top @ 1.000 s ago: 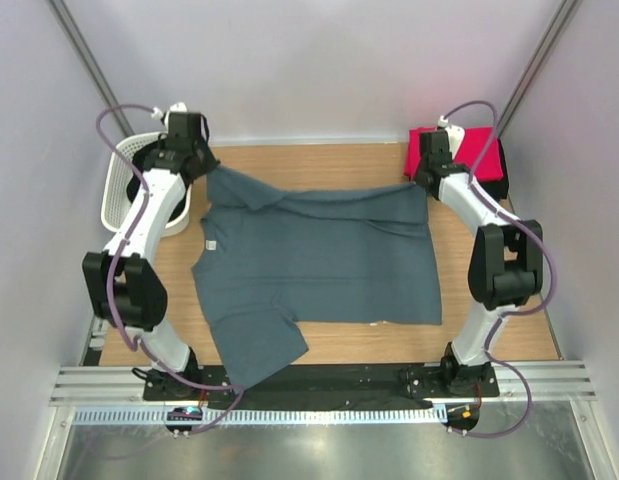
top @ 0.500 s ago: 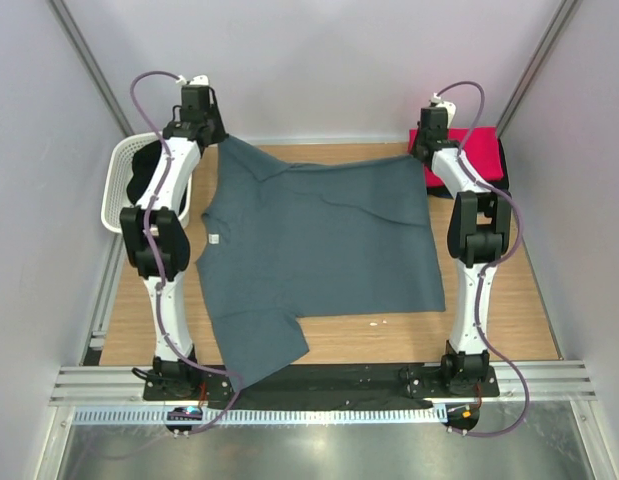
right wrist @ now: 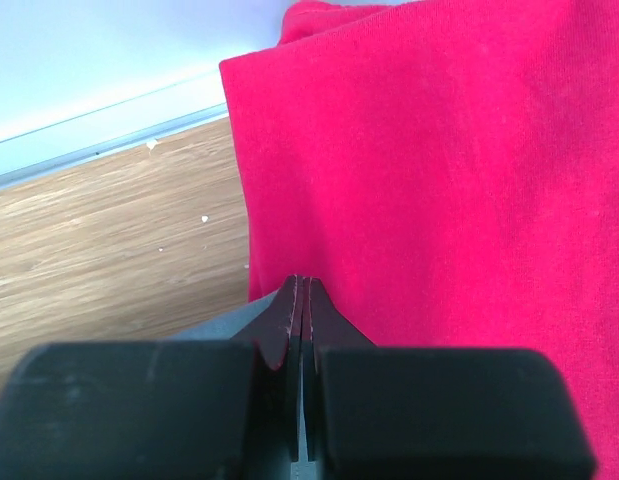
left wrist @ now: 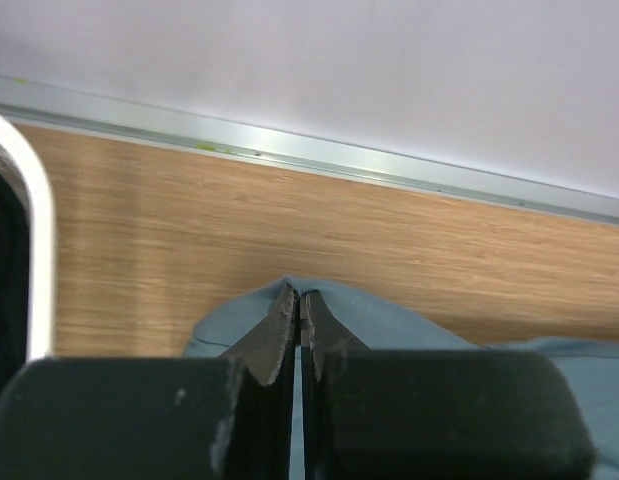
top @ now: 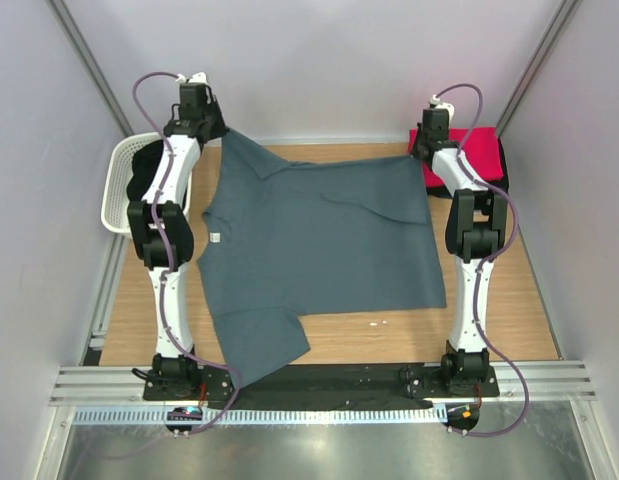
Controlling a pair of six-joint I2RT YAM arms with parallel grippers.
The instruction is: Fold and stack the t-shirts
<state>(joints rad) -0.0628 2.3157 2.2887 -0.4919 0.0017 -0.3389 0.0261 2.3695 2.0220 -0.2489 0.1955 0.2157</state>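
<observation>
The left hand point(left wrist: 299, 300) and right hand point(right wrist: 301, 290) each clench the soft slate-grey t-shirt point(top: 319, 240), spread over the wood-grain counter point(top: 504, 325); its white label point(top: 215, 238) is unreadable.

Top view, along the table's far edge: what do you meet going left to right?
white basket → left gripper → blue-grey t-shirt → right gripper → red t-shirt

Both arms stretched to far edge of table point(top: 339, 345); left gripper point(left wrist: 299, 298) and right gripper point(right wrist: 302, 288) clamped on grey shirt point(top: 319, 250).
</observation>
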